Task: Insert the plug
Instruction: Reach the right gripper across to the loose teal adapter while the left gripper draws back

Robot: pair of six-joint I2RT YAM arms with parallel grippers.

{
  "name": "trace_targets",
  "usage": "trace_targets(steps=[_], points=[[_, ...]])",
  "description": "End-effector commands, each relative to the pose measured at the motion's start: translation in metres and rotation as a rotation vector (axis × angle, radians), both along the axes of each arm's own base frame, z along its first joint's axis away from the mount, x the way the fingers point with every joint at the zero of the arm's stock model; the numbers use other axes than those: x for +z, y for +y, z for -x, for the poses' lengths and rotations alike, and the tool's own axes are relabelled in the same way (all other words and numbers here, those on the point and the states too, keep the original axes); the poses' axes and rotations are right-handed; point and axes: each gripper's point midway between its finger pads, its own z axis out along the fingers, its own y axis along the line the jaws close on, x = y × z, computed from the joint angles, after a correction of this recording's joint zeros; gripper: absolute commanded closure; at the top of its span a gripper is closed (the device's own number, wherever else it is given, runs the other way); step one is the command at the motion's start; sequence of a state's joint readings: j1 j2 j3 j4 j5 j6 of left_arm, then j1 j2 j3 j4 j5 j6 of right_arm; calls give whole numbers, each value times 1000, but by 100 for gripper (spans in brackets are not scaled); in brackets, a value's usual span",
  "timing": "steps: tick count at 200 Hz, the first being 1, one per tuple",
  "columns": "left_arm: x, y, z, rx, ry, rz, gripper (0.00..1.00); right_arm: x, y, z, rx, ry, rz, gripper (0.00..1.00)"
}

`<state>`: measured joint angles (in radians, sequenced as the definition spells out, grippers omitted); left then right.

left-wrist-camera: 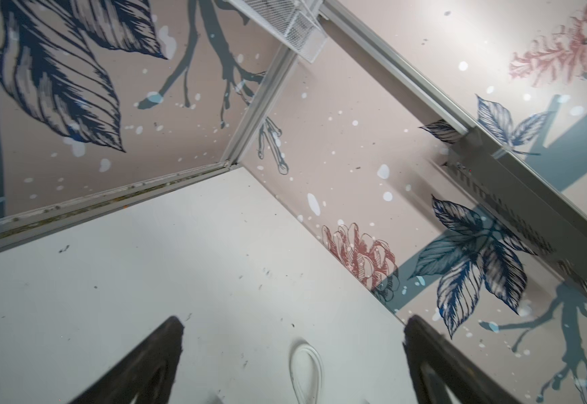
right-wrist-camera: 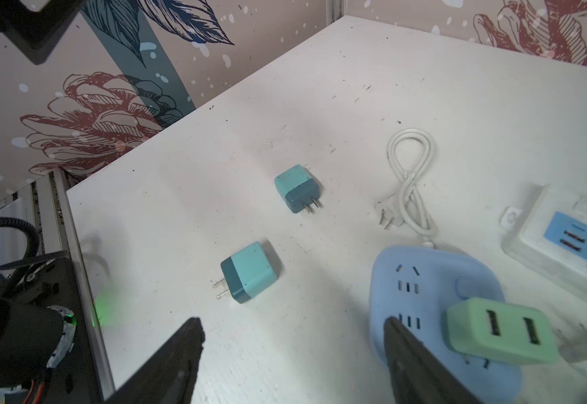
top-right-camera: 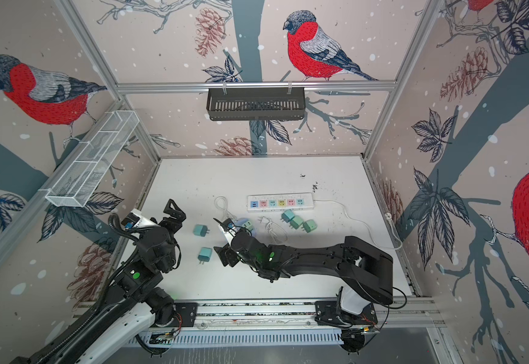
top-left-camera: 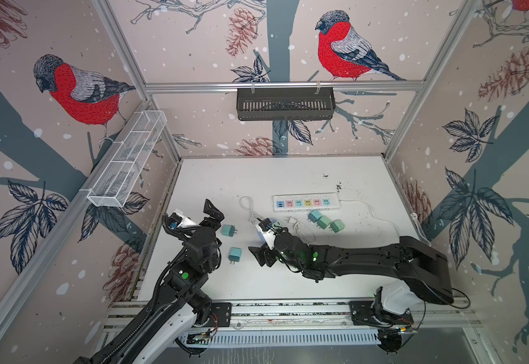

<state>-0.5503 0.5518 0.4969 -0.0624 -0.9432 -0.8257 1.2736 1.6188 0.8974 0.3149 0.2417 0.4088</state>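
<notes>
The right hand (right-wrist-camera: 293, 321) hung apart over bare counter (right-wrist-camera: 320, 105), the edge of the blue socket (right-wrist-camera: 424, 269) just beside it. The left hand (left-wrist-camera: 293, 320) gaped.

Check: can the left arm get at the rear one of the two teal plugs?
Likely yes. The left gripper stands open beside the rear teal plug, with only bare table between them. The right gripper sits off to the side.

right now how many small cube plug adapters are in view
6. Two teal cubes mid-table; three greenish cubes beside the white power strip; one green cube on the round blue socket block. The right arm may hide more.
</notes>
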Motion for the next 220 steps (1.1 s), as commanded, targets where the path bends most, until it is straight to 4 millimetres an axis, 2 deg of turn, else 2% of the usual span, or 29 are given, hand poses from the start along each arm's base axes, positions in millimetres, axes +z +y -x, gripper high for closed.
trace_targets(steps=[1,15,65,88,109,171,195,220], points=[[-12,24,14,116,50,46,2,-4,7,4,-119,78,-34,21],[-15,29,16,122,44,57,2,-10,15,6,-178,114,-46,21],[-29,41,12,135,82,89,3,-58,44,4,-286,213,-12,22],[-32,38,5,100,97,81,3,-68,55,3,-294,233,20,21],[-30,41,7,116,88,80,3,-78,66,4,-287,251,46,21],[-31,50,19,159,35,111,3,-118,80,-12,-329,239,189,22],[-31,51,18,164,36,110,3,-127,81,-15,-337,232,223,23],[-34,50,16,165,45,109,3,-127,80,-15,-341,228,233,25]])
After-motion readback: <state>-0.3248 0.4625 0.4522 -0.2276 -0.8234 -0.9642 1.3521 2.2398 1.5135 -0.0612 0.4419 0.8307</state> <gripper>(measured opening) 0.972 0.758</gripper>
